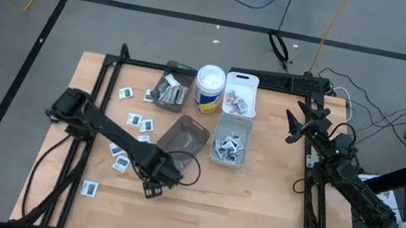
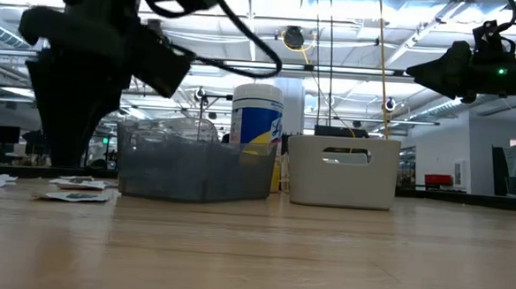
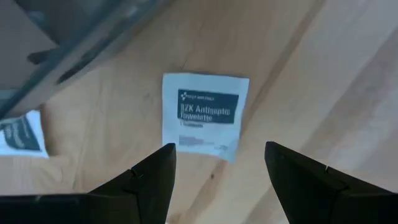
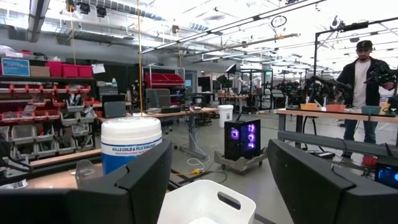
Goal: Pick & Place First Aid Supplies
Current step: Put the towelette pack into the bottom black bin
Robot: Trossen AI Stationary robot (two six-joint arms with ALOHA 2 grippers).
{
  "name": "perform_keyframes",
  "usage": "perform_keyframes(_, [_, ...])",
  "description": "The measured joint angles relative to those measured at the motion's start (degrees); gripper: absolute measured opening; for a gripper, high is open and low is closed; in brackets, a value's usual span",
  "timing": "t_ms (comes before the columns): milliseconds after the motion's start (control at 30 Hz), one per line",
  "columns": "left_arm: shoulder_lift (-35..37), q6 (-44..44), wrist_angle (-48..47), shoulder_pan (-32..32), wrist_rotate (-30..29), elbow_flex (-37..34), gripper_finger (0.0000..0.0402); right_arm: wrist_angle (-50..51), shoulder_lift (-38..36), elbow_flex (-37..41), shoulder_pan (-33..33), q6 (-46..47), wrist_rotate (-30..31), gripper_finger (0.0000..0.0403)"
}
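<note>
Left pincer (image 3: 217, 171), spread wide, hovers over one antiseptic towelette packet (image 3: 202, 115) beside the smoky bin (image 1: 182, 137); several packets remain loose (others binned). Right pincer (image 4: 217, 180) idles, released.

A pale wooden table (image 1: 252, 215) fills the middle of the high view. Near its upper centre stands a white cylindrical wipes tub with a blue-and-yellow label (image 1: 208, 88), between a smoky rectangular plastic bin (image 1: 171, 92) and a white plastic bin (image 1: 240, 92). A person in a cap (image 4: 362, 81) stands far right.

Robotics lab or workshop: parts-bin shelving (image 4: 50, 106), workbenches (image 4: 336, 115), lit computer tower (image 4: 242, 137), exposed ceiling trusses (image 2: 405, 37).
</note>
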State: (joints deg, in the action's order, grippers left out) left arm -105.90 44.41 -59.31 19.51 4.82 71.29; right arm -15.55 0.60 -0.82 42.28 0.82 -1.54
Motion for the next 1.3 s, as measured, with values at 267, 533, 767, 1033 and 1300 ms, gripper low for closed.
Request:
perform_keyframes(267, [-4.0,-2.6,4.5,1.3,0.2,-0.2,0.0253,0.0,0.0,0.0,0.0,0.0,0.0,0.0263])
perform_keyframes(533, [-4.2,-3.0,6.6,1.6,0.5,-0.3,0.0240,0.0,0.0,0.0,0.0,0.0,0.0,0.0263])
perform_keyframes(767, [-4.0,-3.4,6.4,1.7,1.2,-0.3,0.0132,0.0,0.0,0.0,0.0,0.0,0.0,0.0263])
perform_keyframes(1033, [-3.9,-4.8,6.1,1.7,2.3,-0.3,0.0012,0.0,0.0,0.0,0.0,0.0,0.0,0.0263])
perform_keyframes(1300, [-3.6,-5.3,5.9,1.7,3.4,-0.5,0.0002,0.0,0.0,0.0,0.0,0.0,0.0,0.0263])
